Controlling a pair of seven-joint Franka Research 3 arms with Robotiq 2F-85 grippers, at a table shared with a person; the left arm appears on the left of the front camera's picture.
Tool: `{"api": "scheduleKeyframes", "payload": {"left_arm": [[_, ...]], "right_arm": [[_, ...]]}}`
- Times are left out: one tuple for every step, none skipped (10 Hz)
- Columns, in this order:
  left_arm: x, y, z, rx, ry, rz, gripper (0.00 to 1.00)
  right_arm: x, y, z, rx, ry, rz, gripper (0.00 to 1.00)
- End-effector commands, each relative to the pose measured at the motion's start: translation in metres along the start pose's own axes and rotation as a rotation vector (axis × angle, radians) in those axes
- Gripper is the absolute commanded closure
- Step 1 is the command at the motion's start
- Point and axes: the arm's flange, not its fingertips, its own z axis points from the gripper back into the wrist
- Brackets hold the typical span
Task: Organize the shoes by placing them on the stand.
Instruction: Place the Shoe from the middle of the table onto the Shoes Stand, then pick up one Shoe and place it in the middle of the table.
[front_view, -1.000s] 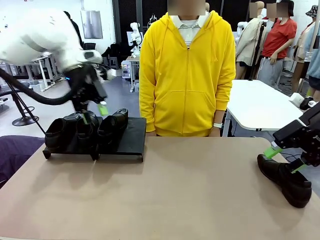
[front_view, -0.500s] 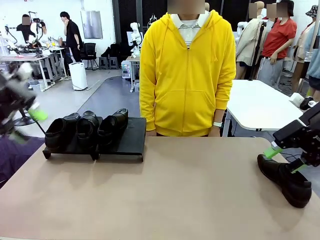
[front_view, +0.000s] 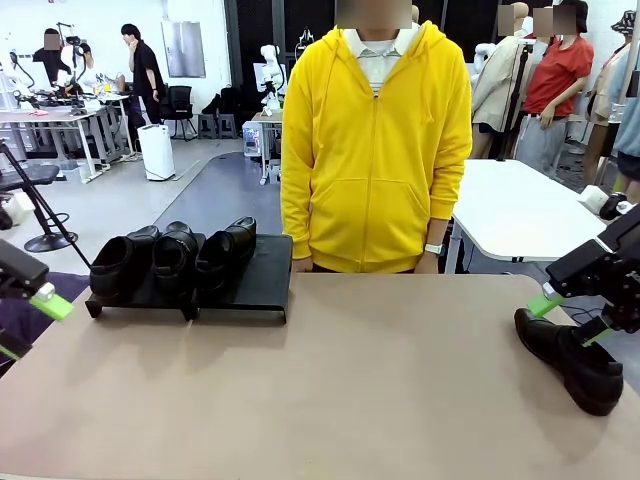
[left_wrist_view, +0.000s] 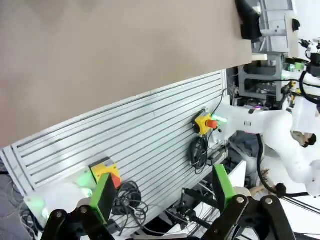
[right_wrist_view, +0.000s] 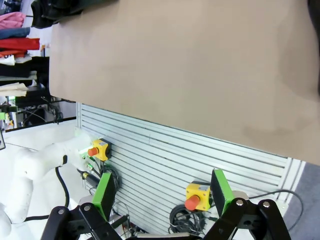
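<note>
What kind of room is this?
Probably a robot lab. A robot hand reaches over a table with shoes on a stand, and behind the person are more work tables with equipment.

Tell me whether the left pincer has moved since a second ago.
Yes. The left pincer has pulled away from above the shoes on the stand, down and to the table's left edge, open and empty.
</note>
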Motion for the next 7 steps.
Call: {"api": "scheduleKeyframes", "payload": {"left_arm": [[0.0062, -0.0047, 0.0071, -0.026, -0.002, 0.004, 0.00], [0.0062, -0.0047, 0.0071, -0.026, -0.002, 0.004, 0.00], [0.0062, -0.0047, 0.0071, -0.026, -0.002, 0.004, 0.00], [0.0062, -0.0047, 0.0071, -0.026, -0.002, 0.004, 0.00], [0.0062, -0.0047, 0.0071, -0.026, -0.002, 0.004, 0.00], [0.0062, -0.0047, 0.0071, -0.026, -0.002, 0.004, 0.00], [0.0062, -0.0047, 0.0071, -0.026, -0.002, 0.004, 0.00]], "right_arm": [[0.0010, 0.0006, 0.0003, 0.027, -0.003, 0.022, 0.00], [0.0010, 0.0006, 0.0003, 0.027, -0.003, 0.022, 0.00], [0.0010, 0.0006, 0.0003, 0.027, -0.003, 0.022, 0.00], [0.0010, 0.0006, 0.0003, 0.027, -0.003, 0.022, 0.00], [0.0010, 0.0006, 0.0003, 0.027, -0.003, 0.022, 0.00], [0.0010, 0.0006, 0.0003, 0.027, -0.003, 0.022, 0.00], [0.0010, 0.0006, 0.0003, 0.027, -0.003, 0.022, 0.00]]}}
